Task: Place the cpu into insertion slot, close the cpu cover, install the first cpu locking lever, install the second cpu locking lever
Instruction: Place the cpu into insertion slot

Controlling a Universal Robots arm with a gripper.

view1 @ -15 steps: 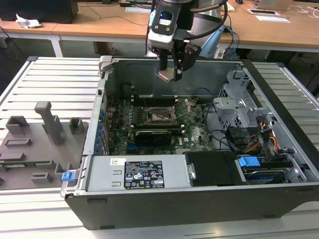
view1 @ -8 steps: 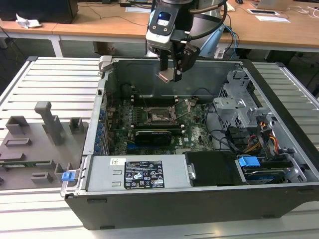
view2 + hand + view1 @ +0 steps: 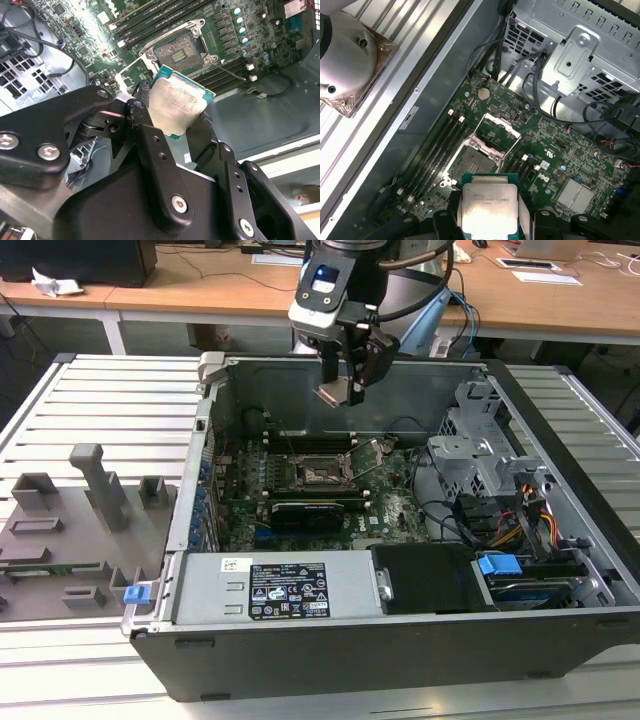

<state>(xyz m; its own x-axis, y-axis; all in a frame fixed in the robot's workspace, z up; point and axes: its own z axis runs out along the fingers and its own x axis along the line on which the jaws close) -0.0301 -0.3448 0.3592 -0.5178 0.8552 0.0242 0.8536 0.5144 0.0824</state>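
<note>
1. The black two-fingered hand (image 3: 172, 116) is clenched on the cpu (image 3: 176, 102), a small flat square chip with a pale silver face and green edging, held by opposite edges.
2. It hangs high over the open computer case (image 3: 560, 570), face up and roughly level.
3. The insertion slot (image 3: 472, 162), a square dark-centred socket, lies directly below.
4. The cpu cover (image 3: 497, 131), a thin silver frame, stands swung open.

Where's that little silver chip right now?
In the exterior view, the cpu hangs in the gripper above the open computer case, apart from the insertion slot below.
</note>
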